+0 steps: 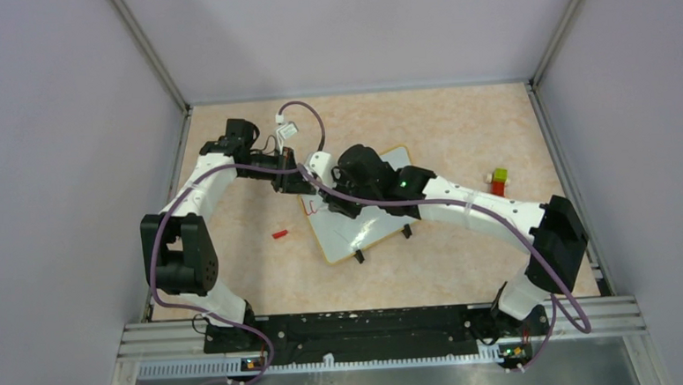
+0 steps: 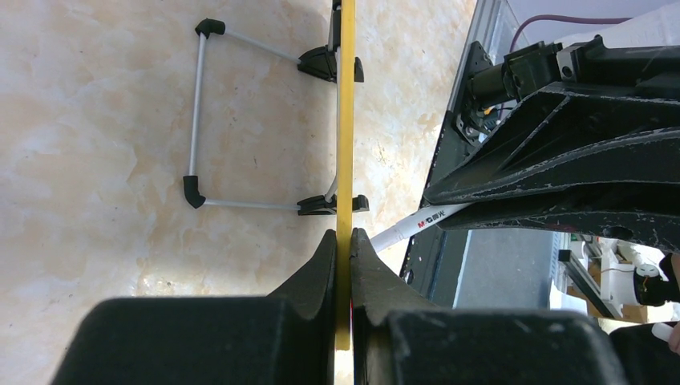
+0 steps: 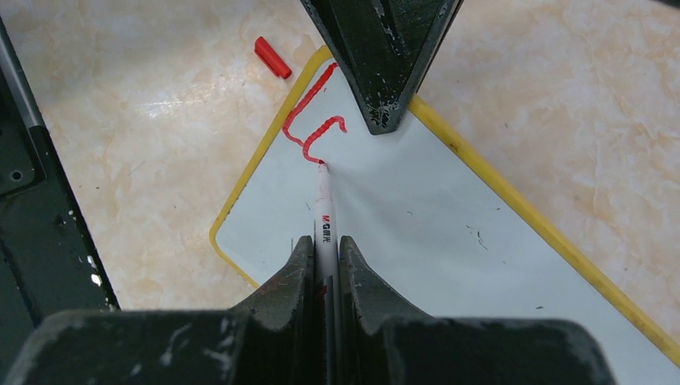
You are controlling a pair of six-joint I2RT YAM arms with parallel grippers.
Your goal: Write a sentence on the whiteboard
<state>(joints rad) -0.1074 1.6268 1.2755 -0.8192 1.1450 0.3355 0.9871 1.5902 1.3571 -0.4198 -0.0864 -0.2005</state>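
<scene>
Overhead, sentence (image 1: pixel 314 211) barely legible.

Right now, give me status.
Left gripper shut on whiteboard rim. Right gripper shut on marker, tip on board. Sentence barely begun. Red cap off the board.

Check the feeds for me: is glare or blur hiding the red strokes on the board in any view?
Right wrist: red strokes and marker tip sharp, no glare on the whiteboard; the right gripper is dark and soft up close. Left wrist: the left gripper holds the whiteboard edge-on, face unseen; table pale at top. Top external: glare low on the whiteboard, clear of the red strokes, arms cover most of the whiteboard.
</scene>
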